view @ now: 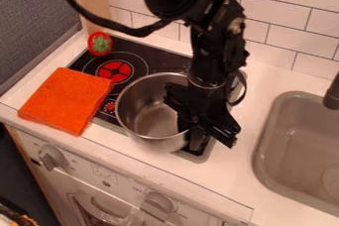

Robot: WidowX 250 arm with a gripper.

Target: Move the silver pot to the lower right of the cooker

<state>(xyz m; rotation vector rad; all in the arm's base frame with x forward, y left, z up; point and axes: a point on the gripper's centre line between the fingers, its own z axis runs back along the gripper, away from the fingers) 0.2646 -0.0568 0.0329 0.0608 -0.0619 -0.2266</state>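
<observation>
The silver pot [142, 116] sits over the right-hand front part of your cooker [162, 57]. Your arm [218, 31] comes in from the top edge, its gripper [192, 133] hanging down at the pot's right rim and hiding part of it; you cannot tell how far it is open or whether it grips that rim. To your pot's left, an orange cloth [66, 101] overlaps the cooker's edge; a toy strawberry [100, 43] lies at the back left corner.
</observation>
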